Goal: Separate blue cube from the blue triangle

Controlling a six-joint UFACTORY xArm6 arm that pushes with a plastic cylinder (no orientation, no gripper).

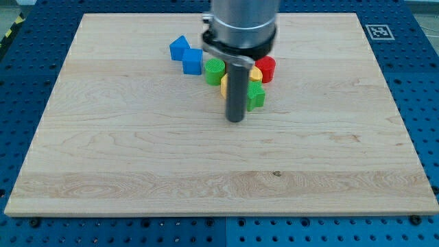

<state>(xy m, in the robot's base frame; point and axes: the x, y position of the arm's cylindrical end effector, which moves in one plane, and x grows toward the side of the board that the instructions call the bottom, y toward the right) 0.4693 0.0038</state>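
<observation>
- Near the board's top, left of centre, the blue cube [193, 62] sat touching the blue triangle [179, 48], which lay just up and to the view's left of it
- Nothing had parted the two blues; they stood as a joined pair, so the task looked not yet begun as far as the blocks showed
- My tip [235, 120] rested on the wooden board [137, 158] below the cluster, well to the view's right and bottom of the blue pair, touching neither
- Being a bare rod, my tip held nothing and had nothing to open or close
- Right of the cube stood a green cylinder [215, 70], very near it, whether touching I could not tell
- Behind the rod a yellow block [255, 73] showed only in part, its shape unclear; a red cylinder [267, 68] stood at the cluster's right and a green block [256, 95] just beside the rod
- What remained, by my judgement: bring the tip up to the view's left, get it between the two blues or against one of them, and push until a clear gap opened
- The crowding green cylinder would likely be knocked if the cube went rightward
</observation>
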